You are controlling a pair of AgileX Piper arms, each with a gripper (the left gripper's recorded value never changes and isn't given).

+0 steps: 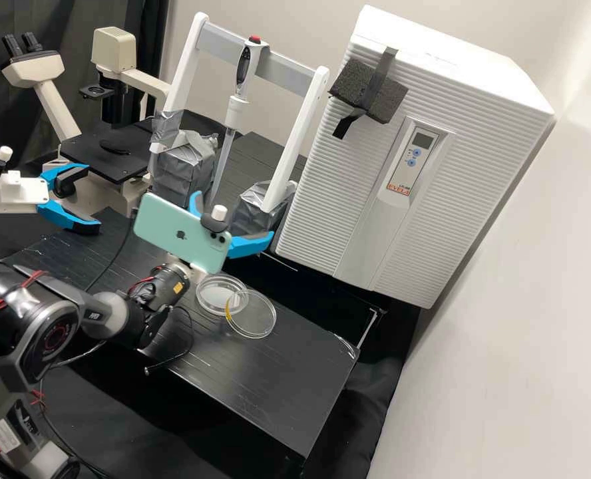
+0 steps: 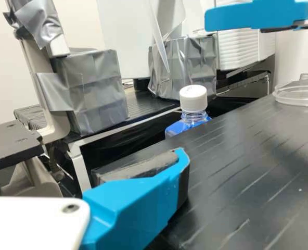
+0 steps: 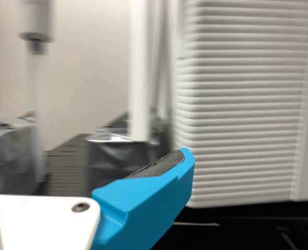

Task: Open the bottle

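Observation:
A small blue bottle [image 2: 191, 115] with a white cap [image 2: 193, 97] stands upright just beyond the edge of the raised black platform [image 2: 258, 172], in front of a grey taped stand foot [image 2: 185, 62]. My left gripper [image 1: 92, 199] hangs open at the far left of the bench, well short of the bottle, and one of its blue fingers [image 2: 138, 192] points toward it. My right gripper [image 1: 232, 223] is open above the platform's back edge, holding nothing. One blue finger [image 3: 154, 192] of it faces the ribbed white machine [image 3: 247, 104]. The right gripper's finger [image 2: 258, 13] also shows high above the bottle.
Two clear petri dishes [image 1: 221, 293] [image 1: 250, 316] lie on the platform [image 1: 269, 379]. A microscope [image 1: 76, 120] stands at the back left. A pipette [image 1: 239, 100] hangs on a white stand with taped feet [image 1: 179, 163]. The large white machine [image 1: 408, 153] blocks the right side.

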